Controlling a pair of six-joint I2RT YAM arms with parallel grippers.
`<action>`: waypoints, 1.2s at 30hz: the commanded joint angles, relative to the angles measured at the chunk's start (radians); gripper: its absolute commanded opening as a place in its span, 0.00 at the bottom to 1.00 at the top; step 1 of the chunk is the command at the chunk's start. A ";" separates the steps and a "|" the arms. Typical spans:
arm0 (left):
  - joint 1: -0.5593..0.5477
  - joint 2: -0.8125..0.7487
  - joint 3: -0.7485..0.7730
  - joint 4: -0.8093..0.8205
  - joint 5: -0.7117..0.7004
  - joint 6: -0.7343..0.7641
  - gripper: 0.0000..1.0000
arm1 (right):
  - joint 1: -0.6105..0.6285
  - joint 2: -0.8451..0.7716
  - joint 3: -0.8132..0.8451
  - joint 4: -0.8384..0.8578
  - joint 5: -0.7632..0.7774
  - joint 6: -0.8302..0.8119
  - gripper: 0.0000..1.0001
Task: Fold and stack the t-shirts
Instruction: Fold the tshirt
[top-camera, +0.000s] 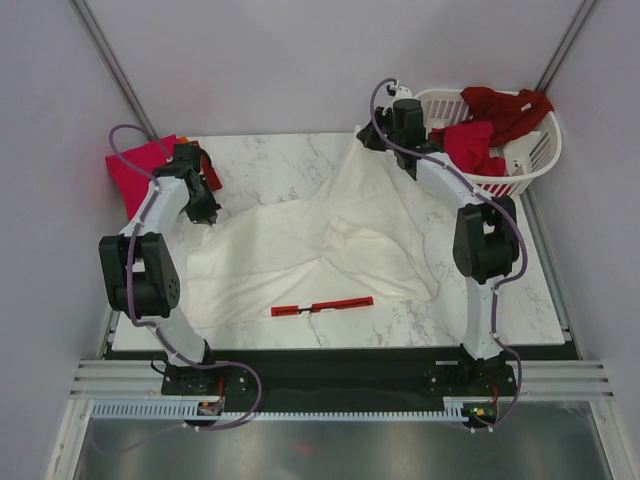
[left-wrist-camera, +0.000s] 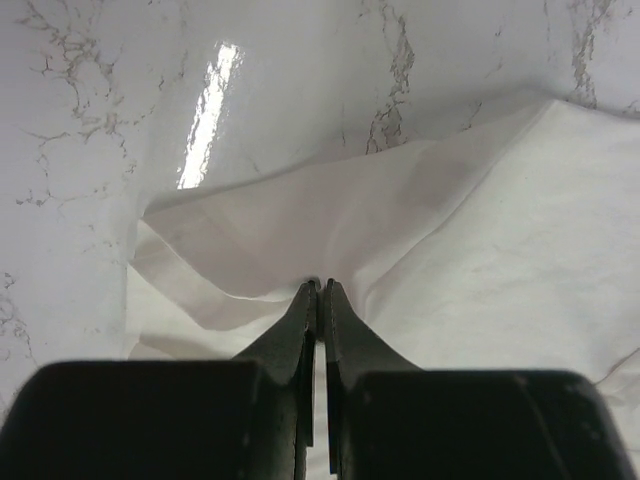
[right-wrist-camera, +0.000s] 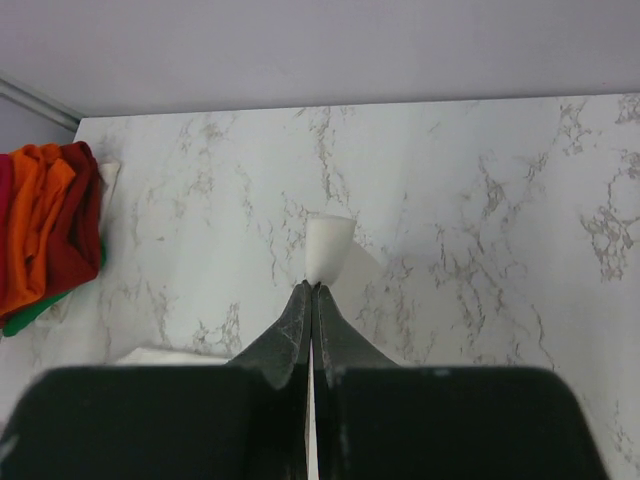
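Both grippers pinch the white shirt (top-camera: 300, 250), which lies spread across the table (top-camera: 270, 160).
The left gripper (left-wrist-camera: 318, 292) is clamped on a fold at the shirt's left edge and the right gripper (right-wrist-camera: 312, 290) on a small tab at its far corner, probably to draw the cloth flat for folding. The stack (top-camera: 135, 170) lies at the table's left edge, and red shirts (top-camera: 495, 110) hang in the basket (top-camera: 540, 160). No logo shows, and the red strip (top-camera: 322, 306) is hard to identify.

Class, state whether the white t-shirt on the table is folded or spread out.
Spread, not folded: the white t-shirt lies rumpled across much of the marble table.
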 joint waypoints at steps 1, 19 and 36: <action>-0.002 -0.089 -0.010 0.009 -0.018 -0.005 0.04 | 0.006 -0.136 -0.116 0.073 -0.055 -0.007 0.00; 0.039 -0.359 -0.241 -0.008 -0.116 -0.014 0.05 | 0.017 -0.673 -0.636 0.009 -0.136 -0.050 0.00; 0.124 -0.502 -0.369 -0.008 -0.255 -0.024 0.06 | 0.017 -1.060 -0.922 -0.212 0.072 0.004 0.00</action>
